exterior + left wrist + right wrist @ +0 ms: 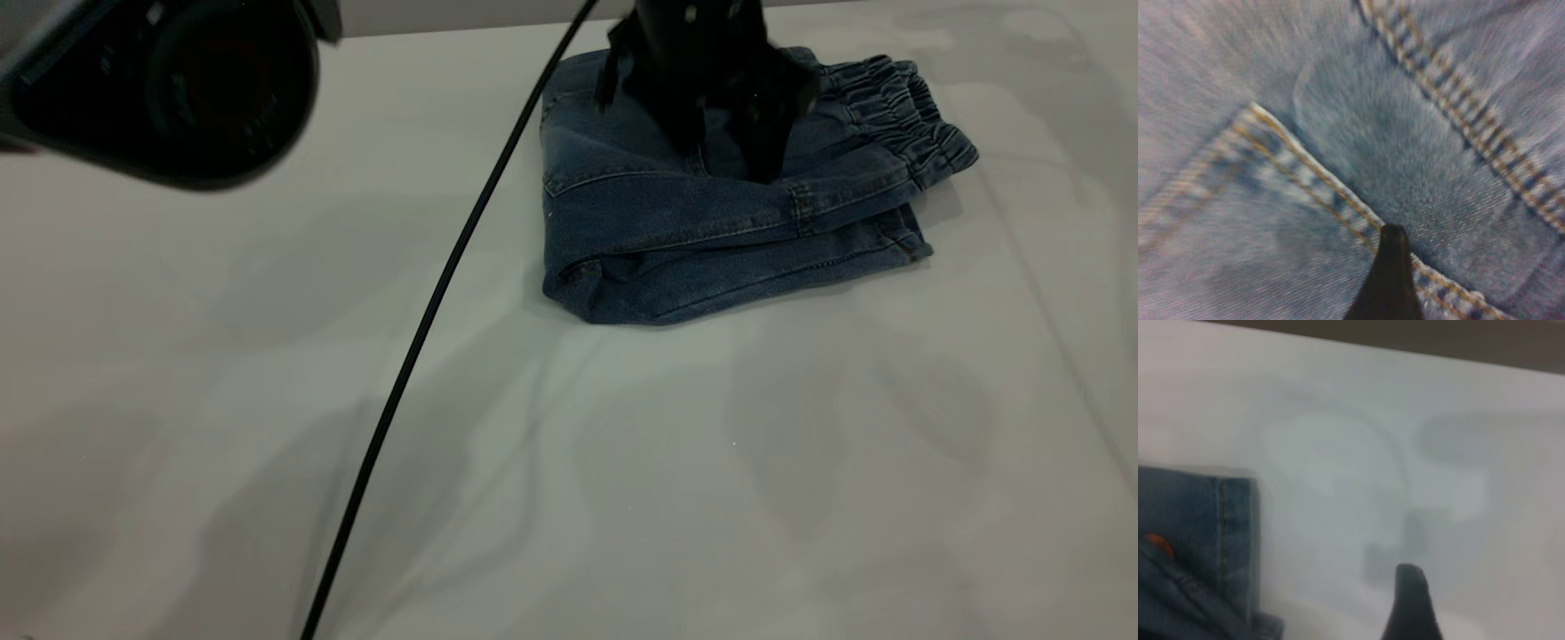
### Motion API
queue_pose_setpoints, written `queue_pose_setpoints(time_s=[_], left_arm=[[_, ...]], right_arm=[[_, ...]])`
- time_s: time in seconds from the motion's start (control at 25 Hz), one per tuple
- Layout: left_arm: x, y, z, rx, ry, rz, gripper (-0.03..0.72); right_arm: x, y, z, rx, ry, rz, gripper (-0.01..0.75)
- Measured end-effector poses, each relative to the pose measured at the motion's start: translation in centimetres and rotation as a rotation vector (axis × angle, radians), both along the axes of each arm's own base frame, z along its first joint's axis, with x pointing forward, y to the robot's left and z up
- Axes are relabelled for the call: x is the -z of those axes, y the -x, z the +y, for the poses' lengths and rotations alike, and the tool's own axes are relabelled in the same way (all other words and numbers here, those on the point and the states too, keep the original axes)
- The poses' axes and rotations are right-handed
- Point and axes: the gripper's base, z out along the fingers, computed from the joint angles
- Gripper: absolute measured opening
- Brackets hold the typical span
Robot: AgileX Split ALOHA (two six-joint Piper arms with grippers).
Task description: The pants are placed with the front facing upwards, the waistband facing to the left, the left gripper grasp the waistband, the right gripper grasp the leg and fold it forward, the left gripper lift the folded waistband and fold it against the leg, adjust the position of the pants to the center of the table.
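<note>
Pants: we are looking at the pants [711, 240] lying folded into a compact stack on the table [569, 462], toward its far side and right of the middle, with the waistband [907, 116] on top at the right end.
Handling: we are judging the denim soft but thick; the stack probably holds its creases yet can slide or splay if dragged by one layer. The table looks smooth, so pushing should move it easily.
Where to hold: we are favouring the thick folded edge nearest the camera, pinching all layers together, not the loose waistband alone.
Left gripper: we are seeing the left gripper [729, 133] pointing straight down onto the top of the stack; its wrist view is filled with denim and tan stitching, one fingertip [1391, 267] touching the cloth. We cannot tell how its jaws stand.
Right gripper: we are seeing only one fingertip [1408, 603] over bare table, beside a hem of the pants. Its jaws, too, we cannot tell.
Stage: folding looks done; we are judging only centring remains.
</note>
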Motion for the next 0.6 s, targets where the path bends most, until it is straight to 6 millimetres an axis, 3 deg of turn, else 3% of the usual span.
queue_pose_setpoints(time_s=[0.24,0.48,0.6], left_arm=[[-5.2,-0.6,0.8,-0.026,-0.017,-0.133,0.58],[-12.1,-0.3,1.6,-0.071,0.025,-0.255,0.58],[-16.3,0.4,2.3,-0.077,0.067,-0.319,0.58]], right_arm=[[-1.6,0.1,0.0,0.005,0.0,-0.027,0.44],[-6.8,1.0,0.1,0.069,-0.033,-0.109,0.44],[-11.1,2.0,0.3,0.1,-0.059,-0.181,0.44]])
